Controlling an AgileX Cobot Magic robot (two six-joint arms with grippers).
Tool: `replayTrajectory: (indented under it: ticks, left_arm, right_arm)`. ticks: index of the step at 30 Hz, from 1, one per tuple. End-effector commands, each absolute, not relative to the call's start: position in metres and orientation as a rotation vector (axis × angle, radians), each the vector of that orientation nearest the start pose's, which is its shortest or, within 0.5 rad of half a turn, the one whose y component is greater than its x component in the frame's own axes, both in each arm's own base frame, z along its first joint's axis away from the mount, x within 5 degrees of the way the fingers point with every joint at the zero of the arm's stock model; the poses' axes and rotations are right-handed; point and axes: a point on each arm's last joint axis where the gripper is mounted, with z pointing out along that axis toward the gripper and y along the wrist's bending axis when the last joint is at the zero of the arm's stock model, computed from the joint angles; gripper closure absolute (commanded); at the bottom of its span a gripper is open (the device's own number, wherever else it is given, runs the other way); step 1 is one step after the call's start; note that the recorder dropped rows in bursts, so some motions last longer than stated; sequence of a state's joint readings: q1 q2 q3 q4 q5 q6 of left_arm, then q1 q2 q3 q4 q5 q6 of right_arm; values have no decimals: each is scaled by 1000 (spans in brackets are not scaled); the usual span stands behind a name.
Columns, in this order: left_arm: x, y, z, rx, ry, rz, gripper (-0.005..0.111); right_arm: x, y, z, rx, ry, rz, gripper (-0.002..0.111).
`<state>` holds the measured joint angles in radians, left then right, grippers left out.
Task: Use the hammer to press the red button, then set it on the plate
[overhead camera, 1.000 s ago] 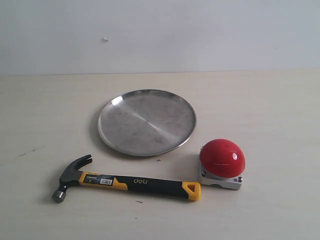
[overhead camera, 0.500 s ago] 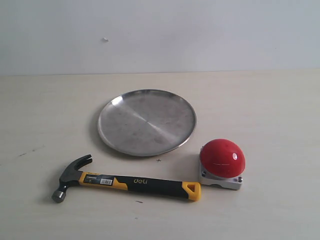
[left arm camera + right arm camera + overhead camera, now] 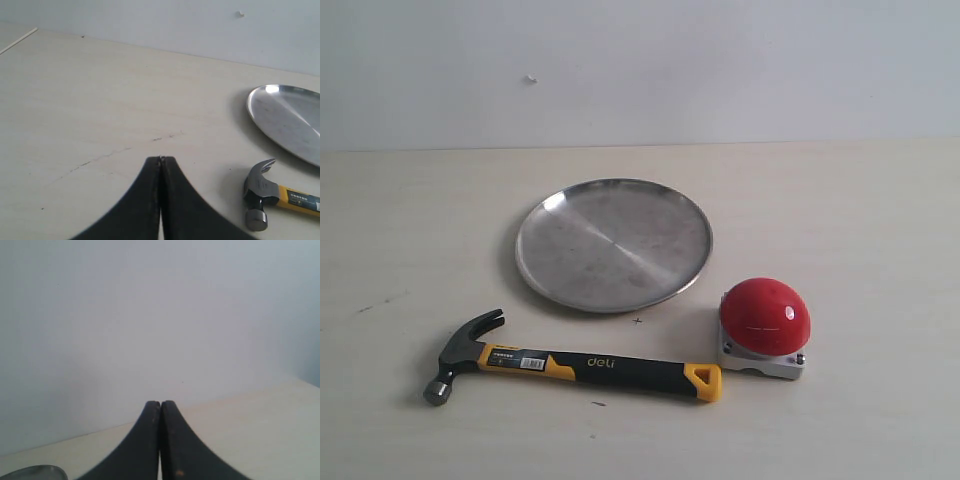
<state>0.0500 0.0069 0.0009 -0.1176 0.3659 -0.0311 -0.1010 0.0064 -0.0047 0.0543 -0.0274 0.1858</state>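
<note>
The hammer [image 3: 575, 367] lies flat near the table's front, dark head to the left, yellow end to the right close to the red button [image 3: 765, 316] on its light-grey base. Behind them rests the silver plate [image 3: 613, 243]. No arm shows in the exterior view. In the left wrist view my left gripper [image 3: 160, 159] is shut with nothing in it, above bare table, with the hammer head [image 3: 260, 192] and the plate's rim [image 3: 256, 95] off to one side. My right gripper [image 3: 160, 403] is shut and empty, facing the wall; a sliver of the plate [image 3: 35, 472] shows at the frame's edge.
A pale wooden table [image 3: 860, 210] runs back to a plain light wall [image 3: 720, 70]. Faint dark scuffs mark the tabletop [image 3: 110, 155].
</note>
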Motion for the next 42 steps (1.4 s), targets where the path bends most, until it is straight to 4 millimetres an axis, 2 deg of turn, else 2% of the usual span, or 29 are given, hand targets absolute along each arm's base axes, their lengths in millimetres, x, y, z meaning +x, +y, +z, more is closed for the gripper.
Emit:
replayTrajectory:
  ticks: [1,12,14,19,27,31,33,35,37,40,42]
  left_arm:
    - [53,-1,181,-151,1839,-101,107]
    - [53,-1,181,-151,1839,-101,107]
    - [53,-1,181,-151,1839,-101,107]
    - [53,-1,181,-151,1839,-101,107]
    - [53,-1,181,-151,1839,-101,107]
    - [53,-1,181,-151,1839,-101,107]
    - [53,-1,181,-151,1839,-101,107]
    - [53,-1,181,-151,1839,-101,107]
    - [53,-1,181,-151,1839,-101,107]
    - [53,-1,181,-151,1839,-101,107]
    - [53,-1,181,-151,1839,-101,107]
  right_arm:
    - [56,-6,214,259,1450,115,108]
    - [64,-7,208,290,1549,126,108]
    - [67,-8,211,291,1520,125,108]
    - [86,-10,210,319,1637,116,108]
    - [103,-11,206,355,1816,114,108]
    - [127,-9,208,379,1970,152,108]
    - [138,-2,212,334,2015,188,108]
    - [161,15,225,233,2127,247,108]
    - [175,31,235,135,2216,280,108]
    - [193,63,248,-97,2391,319,108]
    - [205,89,259,-319,2490,342,108]
